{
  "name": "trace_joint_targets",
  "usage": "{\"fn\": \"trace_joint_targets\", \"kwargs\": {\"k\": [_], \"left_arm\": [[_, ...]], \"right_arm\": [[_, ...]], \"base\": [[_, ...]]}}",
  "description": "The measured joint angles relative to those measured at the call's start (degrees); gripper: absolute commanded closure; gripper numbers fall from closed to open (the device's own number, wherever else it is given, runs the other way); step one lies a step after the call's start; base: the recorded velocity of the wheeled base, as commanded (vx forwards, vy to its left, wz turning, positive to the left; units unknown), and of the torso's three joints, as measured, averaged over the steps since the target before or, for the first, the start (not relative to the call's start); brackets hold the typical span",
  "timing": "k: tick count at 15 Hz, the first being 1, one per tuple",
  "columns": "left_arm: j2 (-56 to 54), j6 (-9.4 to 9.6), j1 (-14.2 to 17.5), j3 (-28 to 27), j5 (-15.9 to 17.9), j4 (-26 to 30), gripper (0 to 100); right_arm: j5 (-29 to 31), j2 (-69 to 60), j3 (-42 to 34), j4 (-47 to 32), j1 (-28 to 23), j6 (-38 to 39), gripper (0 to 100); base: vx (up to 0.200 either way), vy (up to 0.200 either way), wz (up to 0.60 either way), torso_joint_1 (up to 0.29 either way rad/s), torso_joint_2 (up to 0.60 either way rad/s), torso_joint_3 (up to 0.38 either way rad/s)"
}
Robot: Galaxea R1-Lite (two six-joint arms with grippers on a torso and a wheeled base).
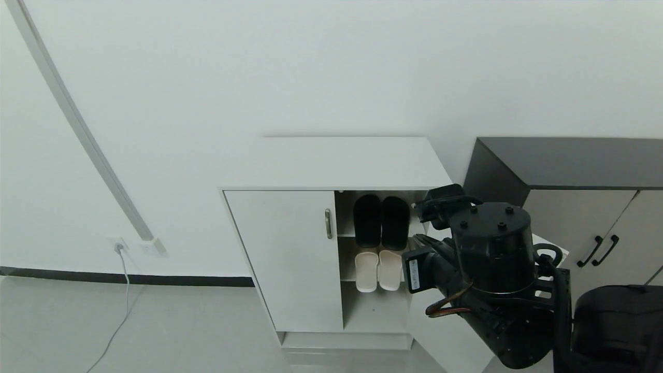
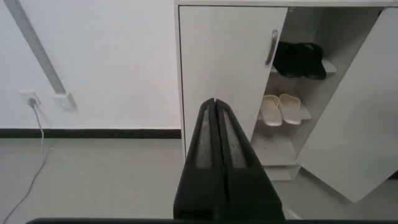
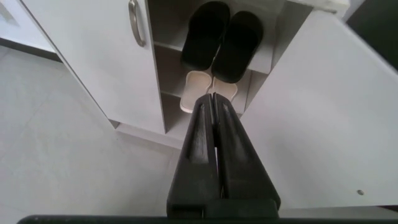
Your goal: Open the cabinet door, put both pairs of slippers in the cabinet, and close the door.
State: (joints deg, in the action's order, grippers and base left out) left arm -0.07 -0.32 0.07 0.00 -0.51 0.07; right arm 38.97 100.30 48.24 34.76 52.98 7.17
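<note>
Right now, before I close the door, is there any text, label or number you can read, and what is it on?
No text can be read.
White sticker on the right arm: print too small to read.
Cabinet, black slippers, beige slippers, wall socket: no markings visible.

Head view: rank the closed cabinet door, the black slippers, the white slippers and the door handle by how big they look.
1. closed cabinet door, by far the largest
2. black slippers, taken as a pair
3. white slippers, as a pair, looking somewhat smaller than the black
4. door handle, smallest
</note>
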Motion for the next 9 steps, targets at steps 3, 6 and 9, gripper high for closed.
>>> {"fn": "trace_joint_targets", "kwargs": {"k": [3, 6, 9], "left_arm": [[0.0, -0.04, 0.0, 0.0, 0.0, 0.0, 100], [0.0, -0.11, 0.0, 0.0, 0.0, 0.0, 100], [0.0, -0.15, 0.0, 0.0, 0.0, 0.0, 100]], "right_arm": [[0.0, 0.0, -0.2, 0.0, 0.0, -0.1, 100], [0.0, 0.0, -0.3, 0.0, 0.0, -0.2, 100], [0.0, -0.1, -0.3, 0.0, 0.1, -0.3, 100]], "base": [[0.000, 0.000, 0.00, 0.028, -0.05, -0.029], [0.000, 0.000, 0.00, 0.000, 0.00, 0.000], [0.000, 0.000, 0.00, 0.000, 0.00, 0.000]]}}
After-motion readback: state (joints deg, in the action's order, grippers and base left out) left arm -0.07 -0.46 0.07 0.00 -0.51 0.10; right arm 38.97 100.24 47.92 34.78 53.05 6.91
